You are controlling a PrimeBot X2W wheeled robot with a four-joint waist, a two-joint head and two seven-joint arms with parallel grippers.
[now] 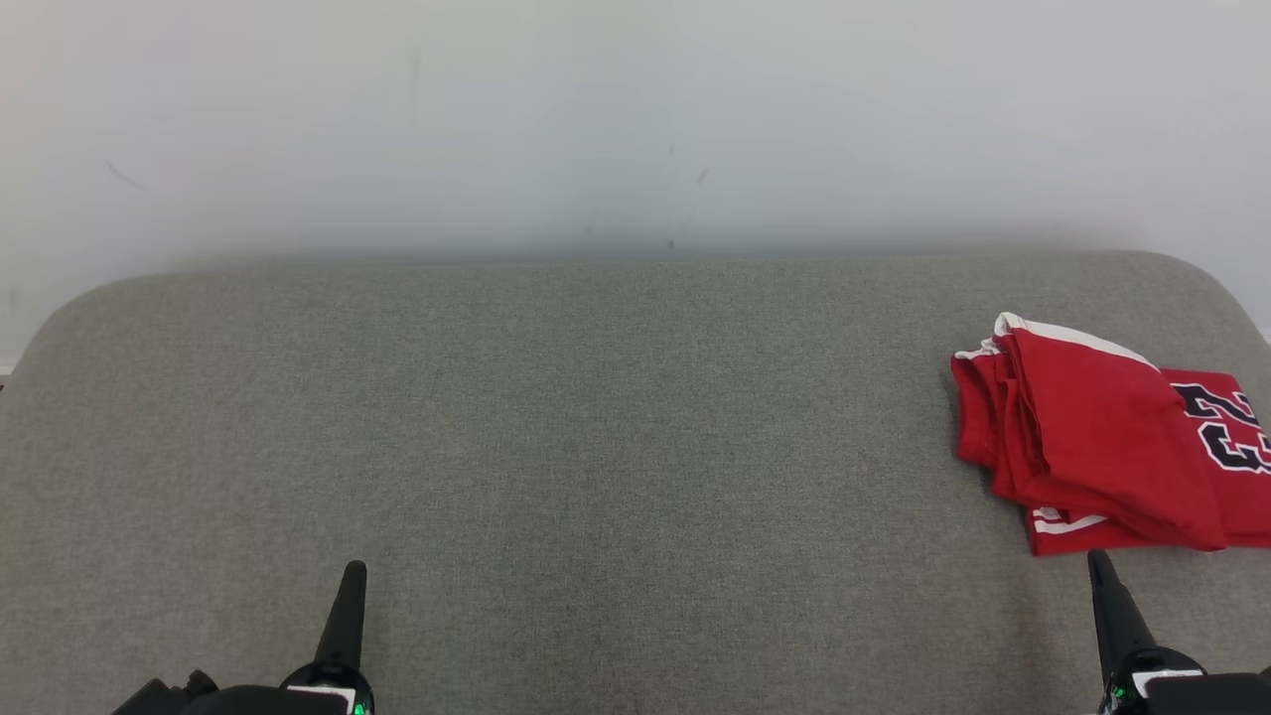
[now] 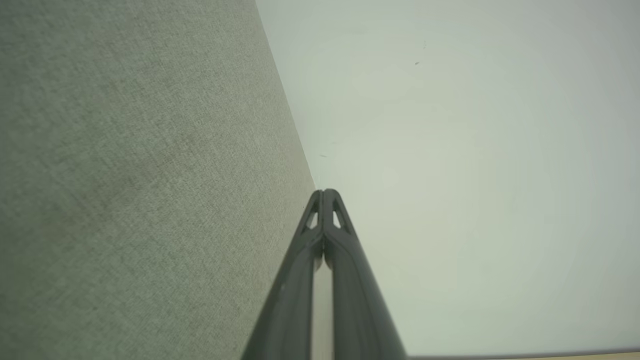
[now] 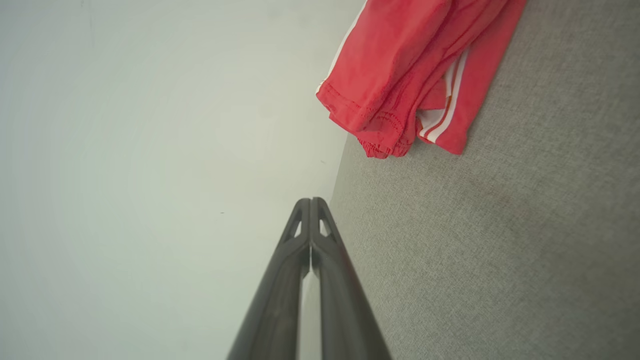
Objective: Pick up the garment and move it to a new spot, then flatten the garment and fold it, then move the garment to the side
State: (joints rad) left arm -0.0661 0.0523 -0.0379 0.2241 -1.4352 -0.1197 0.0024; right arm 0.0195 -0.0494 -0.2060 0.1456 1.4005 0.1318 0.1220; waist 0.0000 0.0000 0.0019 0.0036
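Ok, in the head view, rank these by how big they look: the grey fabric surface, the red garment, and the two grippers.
1. grey fabric surface, by far the largest.
2. red garment, cut off at the right edge.
3. left gripper and right gripper look alike, so I won't rank them.

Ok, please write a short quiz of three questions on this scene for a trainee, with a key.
1. True or false: the red fabric garment with white trim lies at the right end of the grey woven fabric surface.
2. The jaws of both arms are: A open; B shut and empty; C shut on the garment.
3. Which arm is nearer the garment?
Key: 1 true; 2 B; 3 right.
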